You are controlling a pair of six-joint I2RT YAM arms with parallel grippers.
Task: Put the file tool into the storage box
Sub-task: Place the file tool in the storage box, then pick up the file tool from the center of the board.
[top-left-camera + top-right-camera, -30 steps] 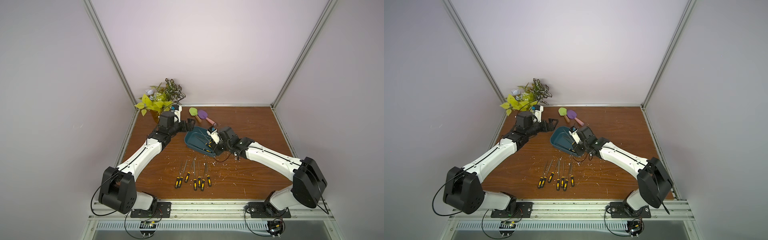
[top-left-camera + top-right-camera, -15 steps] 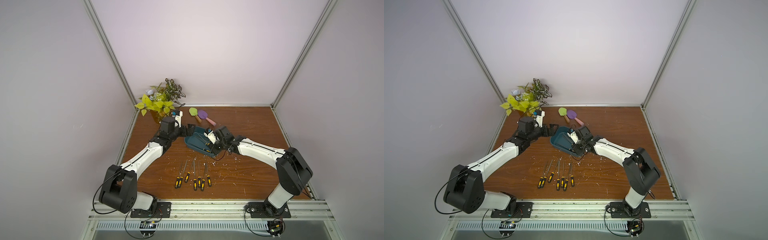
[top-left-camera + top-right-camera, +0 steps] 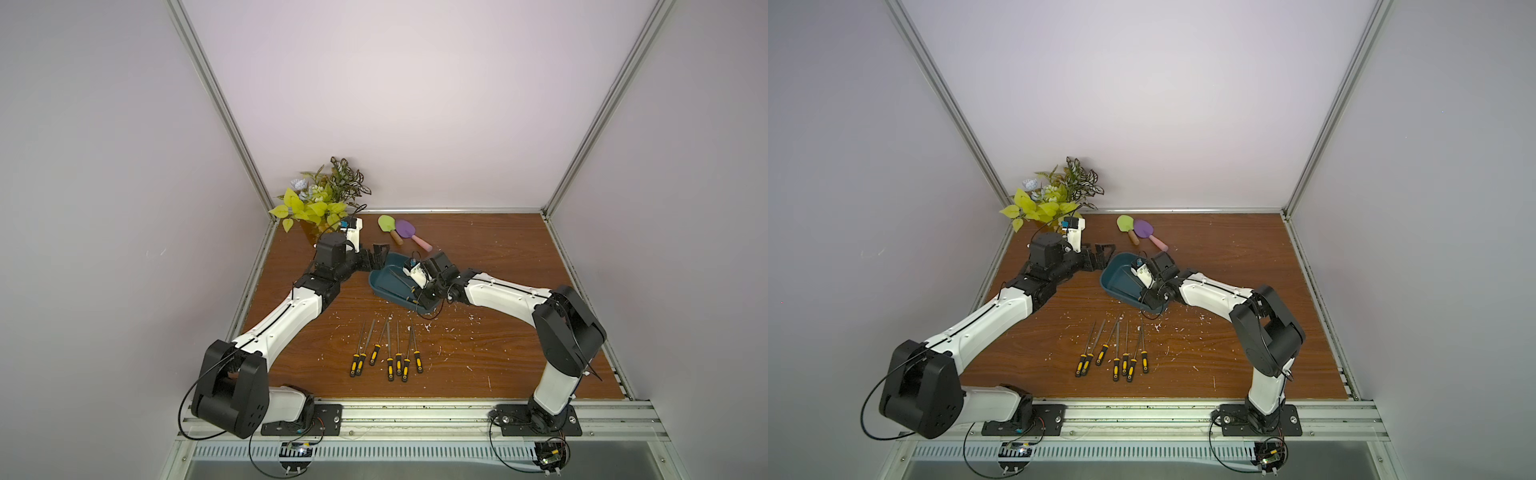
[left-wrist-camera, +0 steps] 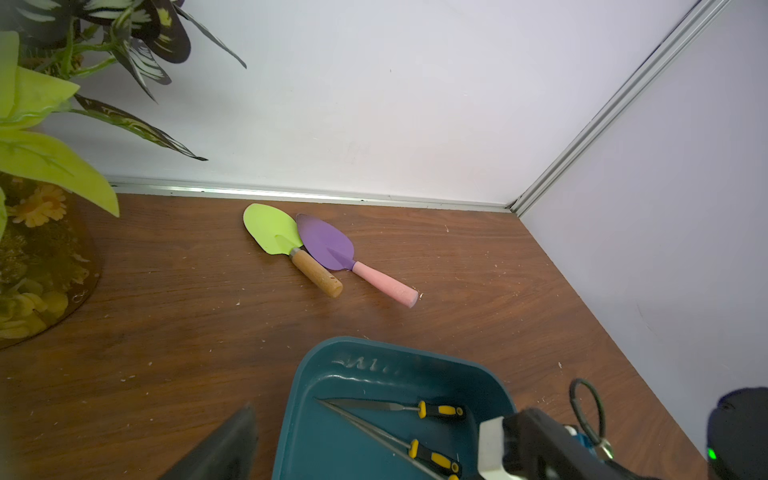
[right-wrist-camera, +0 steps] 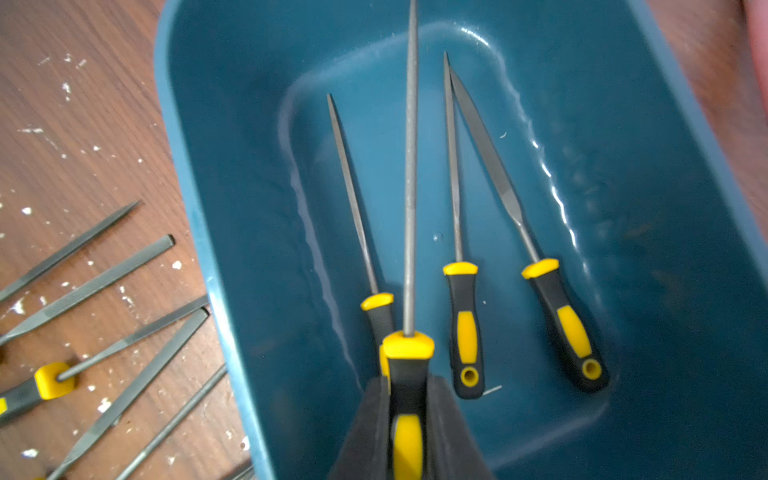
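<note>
The storage box [image 3: 383, 286] [image 3: 1115, 283], a dark teal tub, sits mid-table. My right gripper [image 5: 407, 382] [image 3: 422, 294] is shut on the black-and-yellow handle of a file tool [image 5: 410, 166], held low over the box's near end with its shaft pointing along the box. Three more files [image 5: 457, 216] lie on the box [image 5: 249, 166] floor; two of them [image 4: 415, 409] show in the left wrist view. My left gripper [image 3: 377, 258] [image 3: 1102, 254] stands open at the box's far-left corner, one finger [image 4: 224, 449] just outside the box [image 4: 332, 436] rim.
Several more files [image 3: 388, 353] [image 3: 1117, 353] [image 5: 104, 291] lie in a fan on the wooden table in front of the box. A green trowel [image 3: 386, 224] and a purple trowel [image 3: 405, 227] lie behind it. A potted plant [image 3: 320, 199] fills the back-left corner.
My left gripper has barely moved, staying at the box's corner. The right arm's elbow has swung inward while its gripper stays shut on the file over the box.
</note>
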